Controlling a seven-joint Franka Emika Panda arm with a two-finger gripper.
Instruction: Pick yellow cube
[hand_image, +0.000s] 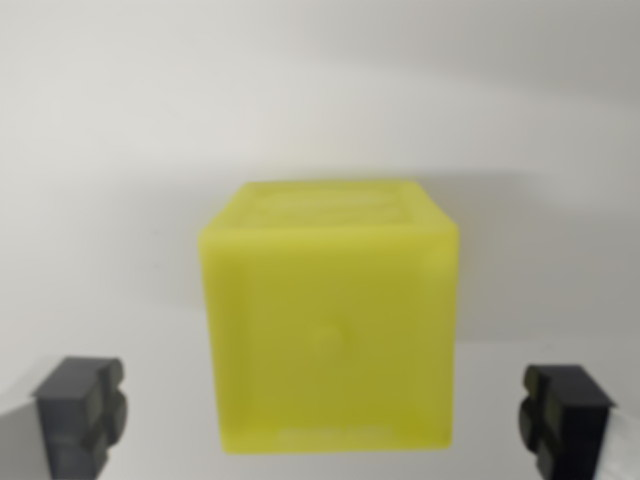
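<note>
Approach step in hand, by judgement: yellow cube (330, 320) centred between the two dark fingertips of the gripper (325, 415), resting on a plain white surface (120, 150). Jaws wide open, one pad (82, 410) well apart from the cube toward the wrist view's left, the other well apart toward the wrist view's right; nothing held. Next move probably calling for a short further descent around the cube, then closing evenly on its two side faces. No long axis on the cube, all edges about equal; one flat face turned toward the camera, side faces roughly parallel to the pads.
</note>
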